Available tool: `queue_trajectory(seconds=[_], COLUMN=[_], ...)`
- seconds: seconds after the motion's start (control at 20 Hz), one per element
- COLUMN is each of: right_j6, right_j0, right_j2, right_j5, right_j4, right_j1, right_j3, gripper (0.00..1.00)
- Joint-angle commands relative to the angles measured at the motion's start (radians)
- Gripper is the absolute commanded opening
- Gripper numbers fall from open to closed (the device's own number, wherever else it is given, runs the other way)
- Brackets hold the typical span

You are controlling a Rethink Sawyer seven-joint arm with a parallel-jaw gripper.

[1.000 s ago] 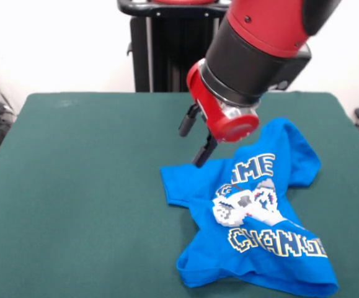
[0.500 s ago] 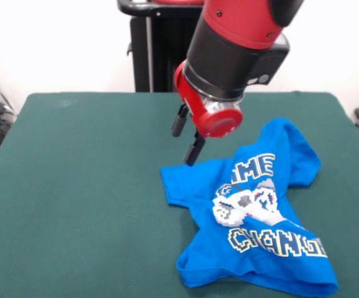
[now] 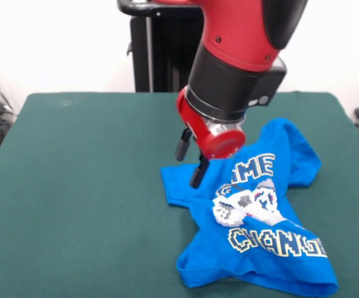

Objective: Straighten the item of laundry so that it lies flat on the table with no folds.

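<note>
I see the small bright blue T-shirt (image 3: 253, 223) with its white pixel controller print and block lettering lying crumpled on the dark green felt worktop (image 3: 80, 186), toward my camera's right and near edge, its hem bunched and one sleeve folded up behind. The red and black arm's gripper (image 3: 190, 162) hangs over the shirt's left sleeve corner, its two dark fingers (image 3: 198, 172) parted with nothing between them, one tip right at the cloth. The black pedestal (image 3: 160, 49) rises behind the worktop.
</note>
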Motion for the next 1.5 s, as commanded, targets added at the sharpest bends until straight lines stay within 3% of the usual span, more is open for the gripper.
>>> queue_trajectory(seconds=[0.05,0.3,0.85,1.5], right_j6=[-0.049,-0.068,-0.023,-0.019], right_j0=[-0.010,-0.016,0.015,-0.029], right_j2=[0.170,0.193,0.132,0.161], right_j5=[-0.070,-0.051,-0.030,-0.233], right_j4=[-0.004,-0.005,-0.057,-0.099], right_j1=[0.069,0.045,0.019,0.072], right_j3=[0.127,0.158,0.245,0.354], gripper=[1.00,1.00,1.00,1.00])
